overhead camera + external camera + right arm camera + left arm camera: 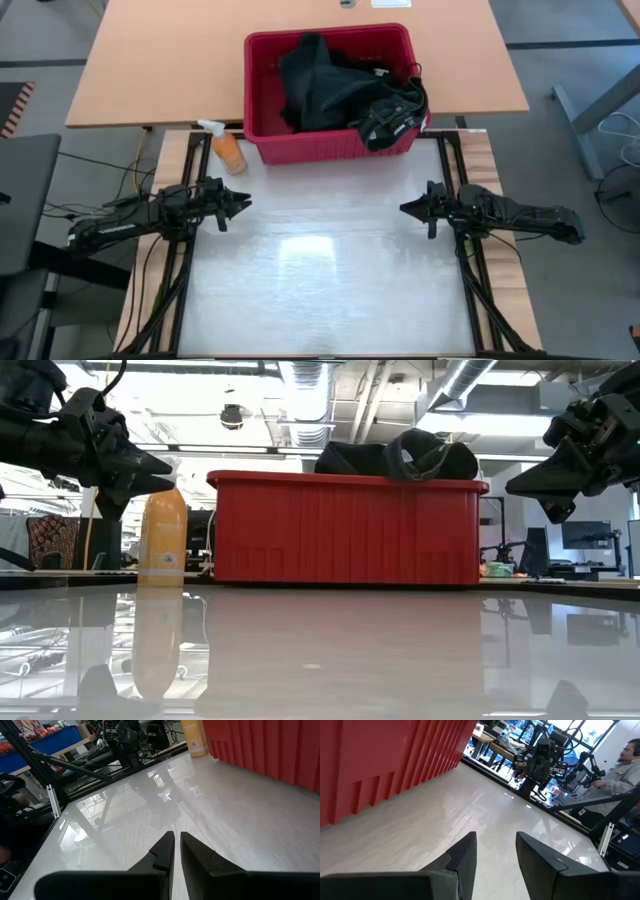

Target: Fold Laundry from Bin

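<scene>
Left gripper (243, 205): hovers above the glossy white table (330, 290) at its left side, pointing toward the middle; its fingers (465, 857) stand spread with a clear gap and nothing between them.
Right gripper (407, 208): hovers above the table's right side, facing the left one; its fingers (165, 851) are nearly together, only a thin slit between them, holding nothing.
Bin (262, 100): red tub with ribbed sides, standing at the far edge of the white table, between the two arms and beyond both grippers, well apart from each.
Laundry (320, 85): dark cloth heaped inside the bin; one bundle at the right hangs over the near rim, and in the low view the heap rises above the rim.
Spray bottle (225, 148): orange with a white head, just beside the bin's near-left corner, between the bin and the left arm.
Wooden desk (160, 60): lies behind the bin.
Table surface between the grippers: bare and reflective.
Person (625, 767): seated beyond the table, seen in the left wrist view behind the right arm.
</scene>
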You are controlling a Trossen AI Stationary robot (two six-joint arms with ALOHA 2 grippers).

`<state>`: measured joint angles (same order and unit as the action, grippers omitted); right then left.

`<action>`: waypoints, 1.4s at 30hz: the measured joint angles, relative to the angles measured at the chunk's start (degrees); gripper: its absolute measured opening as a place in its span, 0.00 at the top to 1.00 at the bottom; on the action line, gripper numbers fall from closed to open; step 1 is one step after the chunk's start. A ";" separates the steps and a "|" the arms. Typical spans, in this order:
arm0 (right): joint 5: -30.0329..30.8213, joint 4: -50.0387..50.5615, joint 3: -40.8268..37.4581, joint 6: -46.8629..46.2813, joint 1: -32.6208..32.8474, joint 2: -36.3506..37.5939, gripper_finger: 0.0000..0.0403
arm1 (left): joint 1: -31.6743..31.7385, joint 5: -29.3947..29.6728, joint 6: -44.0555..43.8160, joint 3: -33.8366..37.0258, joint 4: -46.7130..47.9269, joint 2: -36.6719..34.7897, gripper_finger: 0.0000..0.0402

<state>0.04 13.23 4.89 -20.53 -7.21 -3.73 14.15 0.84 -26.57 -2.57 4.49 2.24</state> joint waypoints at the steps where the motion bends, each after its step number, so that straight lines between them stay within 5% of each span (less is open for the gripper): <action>1: 0.02 0.00 0.01 0.00 -0.01 -0.02 0.85 | -0.02 0.00 -0.01 0.00 0.00 -0.02 0.69; 18: 0.01 0.00 0.02 0.00 0.01 -0.01 0.85 | -0.02 0.08 -0.12 0.02 -0.35 -0.01 0.69; 29: 2.38 -4.38 -0.53 6.93 -0.05 -0.02 0.85 | 0.00 13.59 -6.45 0.20 -5.40 -0.02 0.69; 33: 8.07 -18.18 -0.44 6.93 -0.05 0.03 0.85 | -0.02 12.83 -5.81 0.20 -6.86 0.01 0.69; 37: 9.95 -31.16 -0.02 8.49 -0.05 -0.03 0.85 | -0.03 5.75 -1.99 0.12 -13.17 0.37 0.69; 42: 9.03 -30.10 6.44 21.75 -0.05 -2.90 0.85 | -0.06 3.19 1.18 0.05 -22.76 5.78 0.69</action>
<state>9.07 -16.87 11.33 1.22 -7.27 -6.63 14.09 4.03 -25.39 -2.52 -18.27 8.02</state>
